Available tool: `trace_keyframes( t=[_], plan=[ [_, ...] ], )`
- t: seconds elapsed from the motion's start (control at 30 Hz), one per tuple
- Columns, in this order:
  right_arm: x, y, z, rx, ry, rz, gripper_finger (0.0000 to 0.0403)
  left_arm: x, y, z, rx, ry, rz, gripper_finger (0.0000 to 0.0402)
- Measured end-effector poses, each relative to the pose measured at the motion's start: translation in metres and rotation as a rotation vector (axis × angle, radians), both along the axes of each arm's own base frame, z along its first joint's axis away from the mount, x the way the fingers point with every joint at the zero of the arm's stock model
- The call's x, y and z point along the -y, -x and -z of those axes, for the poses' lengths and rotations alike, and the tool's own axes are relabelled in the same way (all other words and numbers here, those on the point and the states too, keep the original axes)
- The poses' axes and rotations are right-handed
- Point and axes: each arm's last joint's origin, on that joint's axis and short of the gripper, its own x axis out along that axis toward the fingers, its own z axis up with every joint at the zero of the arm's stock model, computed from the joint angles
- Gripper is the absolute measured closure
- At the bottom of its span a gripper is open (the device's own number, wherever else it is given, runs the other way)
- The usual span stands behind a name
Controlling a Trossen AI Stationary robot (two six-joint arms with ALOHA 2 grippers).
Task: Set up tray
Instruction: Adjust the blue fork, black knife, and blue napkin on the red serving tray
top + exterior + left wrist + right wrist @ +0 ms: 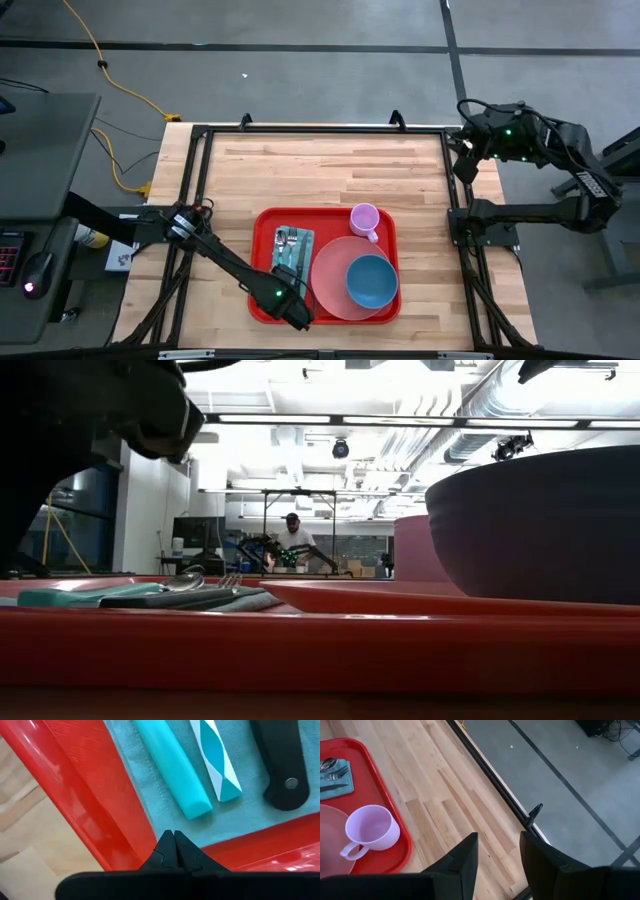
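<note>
1. The wooden surface [330, 170] is carrying everything, and the tray [266, 228] is lying on the part of it nearest the robot, roughly midway between the two arms.
2. The tray is being taken as the landmark: inside it, toward the right arm's side, a pink plate [328, 280] is lying with a blue bowl [371, 281] standing on it.
3. At the tray's far edge a lilac mug [364, 217] is standing upright, just beside the plate.
4. On the tray's left side a teal napkin [283, 240] is lying flat, and cutlery [175, 765] is laid on it in a row: a teal handle, a teal-and-white handle and a black handle.
5. The left gripper [173, 851] is hovering over the tray's near left corner, at the napkin's edge; its fingers are pressed together and nothing is being held.
6. The right gripper [496, 851] is parked well apart from the tray, above the surface's right edge near the far corner, with its fingers apart and empty.
7. The setting is judged nearly complete; perhaps only a napkin adjustment is remaining.
8. No readable writing is being shown on the tray's items.
</note>
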Motion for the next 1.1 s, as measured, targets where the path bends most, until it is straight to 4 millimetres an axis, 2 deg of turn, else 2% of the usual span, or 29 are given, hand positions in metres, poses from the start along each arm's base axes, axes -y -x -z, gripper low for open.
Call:
trace_keyframes(
  t=[0.27,0.43,0.67,1.1],
  plan=[
    [0.000,0.000,0.000,0.006,-0.006,0.008,0.0279,0.000,0.000,-0.001,-0.004,0.008,0.001,0.0393],
    [0.000,0.000,0.000,0.006,-0.006,0.008,0.0279,0.004,0.001,0.007,-0.035,0.017,0.003,0.0393],
    [0.000,0.000,0.000,0.006,-0.004,0.008,0.0279,0.011,-0.008,0.019,0.003,0.074,-0.001,0.0393],
    [0.000,0.001,0.000,-0.009,0.009,-0.002,0.0279,0.013,-0.011,0.019,0.034,0.090,-0.008,0.0393]
  ],
)
